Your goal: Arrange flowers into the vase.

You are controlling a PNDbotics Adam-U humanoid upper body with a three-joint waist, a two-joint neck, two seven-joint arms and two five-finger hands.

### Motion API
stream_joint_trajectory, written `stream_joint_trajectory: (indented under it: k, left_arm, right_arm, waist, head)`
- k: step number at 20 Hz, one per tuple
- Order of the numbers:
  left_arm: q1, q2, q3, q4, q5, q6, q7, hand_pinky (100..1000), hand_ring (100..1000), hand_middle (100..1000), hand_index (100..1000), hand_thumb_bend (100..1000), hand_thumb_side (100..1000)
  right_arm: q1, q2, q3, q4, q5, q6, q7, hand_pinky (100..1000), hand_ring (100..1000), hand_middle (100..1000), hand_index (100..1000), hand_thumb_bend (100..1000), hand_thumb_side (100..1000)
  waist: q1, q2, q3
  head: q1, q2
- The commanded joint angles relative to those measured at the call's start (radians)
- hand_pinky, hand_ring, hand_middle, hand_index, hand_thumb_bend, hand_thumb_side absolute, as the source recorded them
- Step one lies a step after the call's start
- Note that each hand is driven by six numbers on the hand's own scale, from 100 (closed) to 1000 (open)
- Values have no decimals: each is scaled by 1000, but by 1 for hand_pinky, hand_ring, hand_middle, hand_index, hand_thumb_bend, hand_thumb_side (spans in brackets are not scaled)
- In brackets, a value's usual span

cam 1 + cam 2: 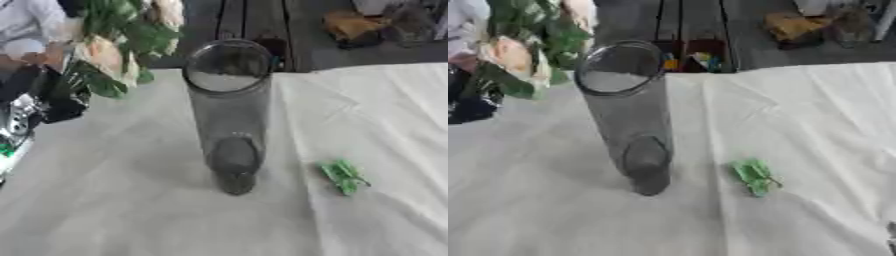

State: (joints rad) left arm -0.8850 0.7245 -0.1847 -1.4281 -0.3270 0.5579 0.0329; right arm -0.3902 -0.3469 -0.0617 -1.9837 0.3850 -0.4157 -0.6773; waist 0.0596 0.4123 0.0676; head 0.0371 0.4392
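Observation:
A tall clear glass vase (pixel 229 115) stands upright in the middle of the white-clothed table (pixel 131 210), and no stems show inside it. A bunch of flowers (pixel 109 50) with pale peach blooms and green leaves hangs in the air at the upper left, just left of the vase's rim. My black left hand (pixel 54 97) sits under the bunch, fingers curled round the stems. One small green leaf sprig (pixel 343 176) lies on the cloth to the right of the vase's base. A dark sliver (pixel 892 237) at the lower right edge may be my right hand.
The table's far edge runs just behind the vase, with dark floor boards beyond. A brown object (pixel 350 25) and other clutter lie on the floor at the upper right. Small coloured items (pixel 702 60) sit behind the vase. The cloth has folds on its right half.

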Motion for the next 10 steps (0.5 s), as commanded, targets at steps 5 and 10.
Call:
stream_joint_trajectory:
  k: [5,10]
  left_arm:
    - [-63,9,59,-108,198,5,159,100,100,100,100,100,267]
    - [-95,-2,65,-149,354,-17,290,100,100,100,100,100,273]
  right_arm:
    - [-2,-10,-6,-16,-8,2,-3,623,642,485,687,100,916]
    - [2,-10,-5,-16,-10,3,-1,622,642,487,687,100,916]
  waist:
    - [2,-40,3]
    - [5,-52,1]
  head:
    - [-11,17]
    - [-25,26]
